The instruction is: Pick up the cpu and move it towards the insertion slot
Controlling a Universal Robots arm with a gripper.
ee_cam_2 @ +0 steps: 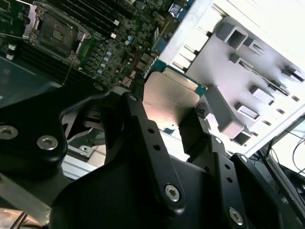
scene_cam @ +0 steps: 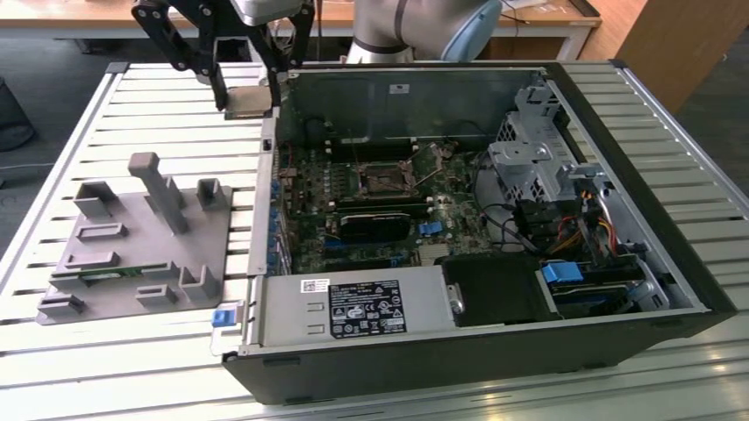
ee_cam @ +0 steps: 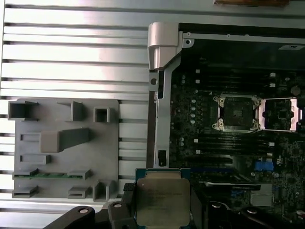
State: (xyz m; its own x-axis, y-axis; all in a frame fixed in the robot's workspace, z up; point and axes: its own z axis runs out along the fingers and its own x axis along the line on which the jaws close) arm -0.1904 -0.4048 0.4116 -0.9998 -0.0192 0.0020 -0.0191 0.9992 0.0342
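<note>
On a slatted metal table (scene_cam: 140,368), an open computer case (scene_cam: 655,219) lying on its side, circuit board inside. At the board's middle, the insertion slot (scene_cam: 383,180), black square in a silvery frame, lid swung open beside it in the first wrist view (ee_cam: 237,112). At nine o'clock from the case in the exterior view, a grey holder tray (scene_cam: 129,263) with upright pegs, carrying a narrow green strip (scene_cam: 100,277). At eleven o'clock, above the case's corner, the hand (scene_cam: 251,98), closed on the cpu (scene_cam: 249,102), clear of the table. Between black fingers (ee_cam_2: 138,129) in the second wrist view, the cpu's shiny top (ee_cam_2: 169,102). Wooden desks at twelve o'clock beyond.
</note>
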